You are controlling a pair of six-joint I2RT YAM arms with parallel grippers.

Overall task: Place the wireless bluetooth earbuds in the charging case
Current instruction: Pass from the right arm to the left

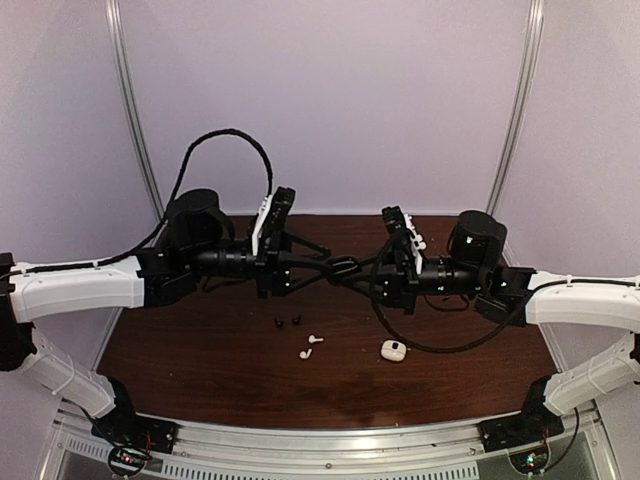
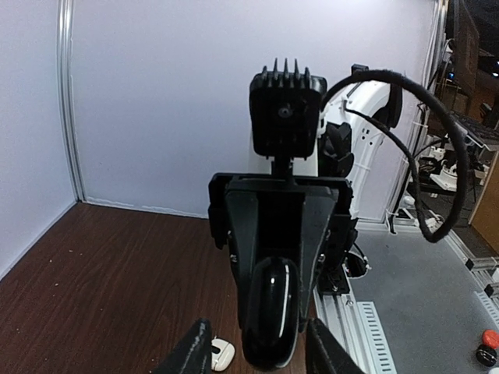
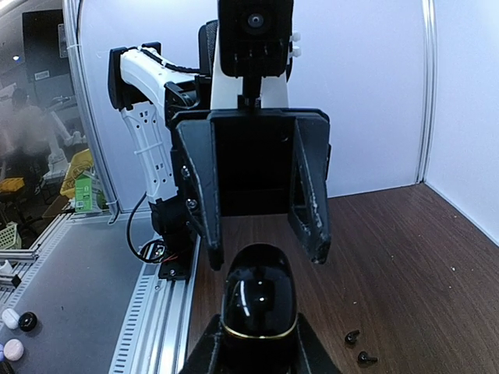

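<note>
Arms [image 1: 80,285] level, facing; right fingers [image 3: 204,352] clamp charging case [image 3: 259,304], left fingers [image 2: 191,354] parted.

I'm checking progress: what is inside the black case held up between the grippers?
Nothing shows: the black case is closed, so its inside is hidden. Two black earbuds lie on the table.

The top view looks down from high at the near edge over the whole table [image 1: 200,370]. The two wrist views face each other, level and close, sharing the black case [image 2: 269,312] between them.
</note>
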